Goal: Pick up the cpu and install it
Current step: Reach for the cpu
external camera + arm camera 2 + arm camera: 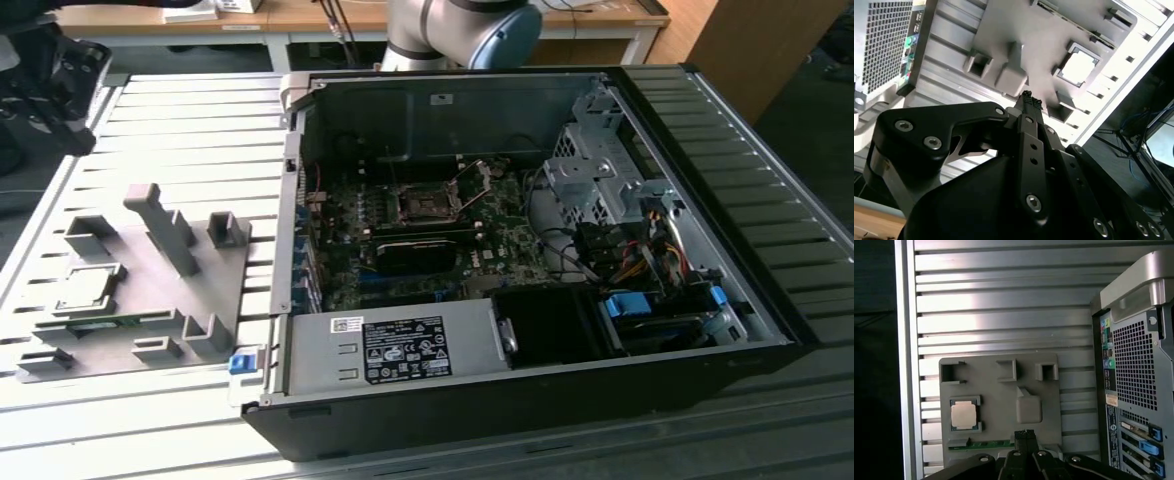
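Square cpu (964, 416) flat, metal top up

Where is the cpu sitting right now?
The cpu lies in its pocket on the grey fixture tray, at the exterior view's left of the open computer case.

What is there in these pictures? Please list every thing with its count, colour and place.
table: one, silver ribbed metal, under everything.
computer case: one, black, open, on the table.
motherboard socket: one, dark, inside the case.
power supply: one, grey, inside the case.
fixture plate: one, grey, on the table beside the case.
cpu: one, silvery-grey, in a recess of the plate, not held.
green circuit strip: one, green, in a plate slot near the cpu.
arm: one, pale grey and blue, beyond the case in the exterior view.
gripper: one, black, fingers shut, empty, apart from the cpu.
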